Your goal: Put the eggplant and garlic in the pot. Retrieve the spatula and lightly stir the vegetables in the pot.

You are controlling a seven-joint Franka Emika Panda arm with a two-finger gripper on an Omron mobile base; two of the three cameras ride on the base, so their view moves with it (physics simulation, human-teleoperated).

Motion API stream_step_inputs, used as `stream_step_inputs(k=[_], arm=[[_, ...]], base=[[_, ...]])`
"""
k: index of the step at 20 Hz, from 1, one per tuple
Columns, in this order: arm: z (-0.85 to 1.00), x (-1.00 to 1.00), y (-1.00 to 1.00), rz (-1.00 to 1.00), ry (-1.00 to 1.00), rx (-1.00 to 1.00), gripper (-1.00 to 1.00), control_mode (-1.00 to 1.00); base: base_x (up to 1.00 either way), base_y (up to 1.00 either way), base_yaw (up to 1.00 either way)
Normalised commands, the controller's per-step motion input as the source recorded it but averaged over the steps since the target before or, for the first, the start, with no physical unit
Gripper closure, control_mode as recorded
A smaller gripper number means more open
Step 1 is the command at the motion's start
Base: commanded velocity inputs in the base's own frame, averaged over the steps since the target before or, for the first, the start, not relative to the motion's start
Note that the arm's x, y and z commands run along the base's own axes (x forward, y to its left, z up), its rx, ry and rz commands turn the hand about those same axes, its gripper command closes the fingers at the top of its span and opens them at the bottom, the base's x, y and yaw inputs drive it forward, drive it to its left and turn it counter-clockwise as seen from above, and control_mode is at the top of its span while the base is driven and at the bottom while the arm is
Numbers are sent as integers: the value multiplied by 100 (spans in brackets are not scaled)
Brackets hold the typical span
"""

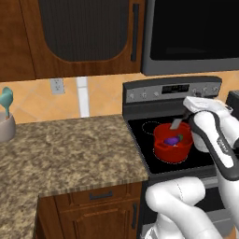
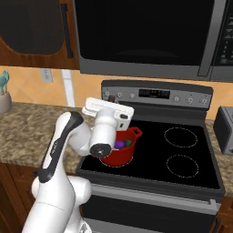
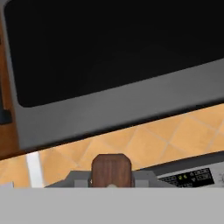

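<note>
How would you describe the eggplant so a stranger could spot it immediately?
Find the black stove top under the microwave. On its front left burner stands a red pot, and the eggplant lies inside: small, glossy, purple and oblong, unlike the bright red walls around it.

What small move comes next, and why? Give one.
Probably lower the spatula a little, until its blade reaches the eggplant in the pot. The gripper is shut on the brown handle, and the grey blade hangs over the pot's far rim, seemingly above the vegetables, so stirring likely needs that dip first.
</note>
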Motion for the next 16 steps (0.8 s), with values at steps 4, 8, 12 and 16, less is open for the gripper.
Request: stream_step_inputs(k=[4,8,12,16], arm=[[0,0,-15,-11,31,6,100,-100],[-7,1,-13,-9,40,3,100,-100],[-10,15,-27,-7,27,3,100,-100],[-4,15,-31,-4,17,2,100,-100]], base=[[0,0,0],[0,0,0],[0,0,0],[0,0,0]])
